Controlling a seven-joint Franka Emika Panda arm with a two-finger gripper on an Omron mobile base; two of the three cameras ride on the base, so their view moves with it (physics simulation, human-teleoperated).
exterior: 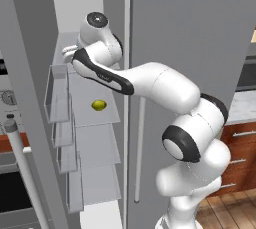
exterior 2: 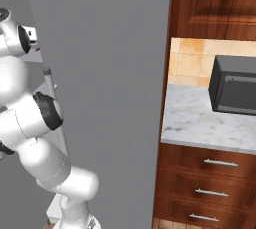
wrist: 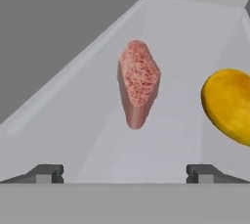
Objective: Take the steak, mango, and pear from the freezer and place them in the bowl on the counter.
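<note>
Pinkish-red steak [wrist: 138, 82] lies ahead on the freezer shelf [wrist: 97, 135], mango [wrist: 228, 104] beside it. My gripper [wrist: 124, 173] is wide open, empty; I should centre on the steak before closing.

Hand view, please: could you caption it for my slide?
Open fingers face the steak on a pale freezer shelf, mango beside it.

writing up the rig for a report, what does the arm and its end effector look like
The arm is glossy white, built of rounded, bulbous segments with black bands and dark caps at the joints; one round dark cap sits at the top near the wrist. No cables show. The end effector has two small dark grey, blocky fingertips with stepped ends.
</note>
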